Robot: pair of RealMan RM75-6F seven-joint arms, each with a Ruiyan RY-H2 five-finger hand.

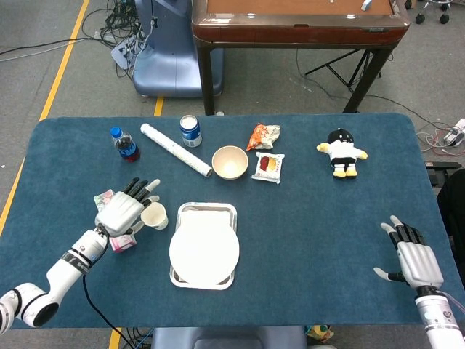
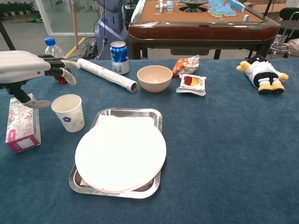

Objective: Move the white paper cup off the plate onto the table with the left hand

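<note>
The white paper cup (image 2: 69,112) (image 1: 154,216) stands upright on the blue table, just left of the white plate (image 2: 120,153) (image 1: 204,249), which lies in a steel tray (image 2: 156,120). My left hand (image 2: 29,70) (image 1: 123,209) hovers above and left of the cup, fingers spread, holding nothing and apart from the cup. My right hand (image 1: 410,257) hovers open near the table's front right corner, seen only in the head view.
A floral tissue box (image 2: 21,122) lies under the left hand. Behind are a drink bottle (image 2: 52,49), a foil roll (image 2: 106,73), a soda can (image 2: 119,57), a bowl (image 2: 154,77), snack packets (image 2: 191,84) and a penguin toy (image 2: 261,73).
</note>
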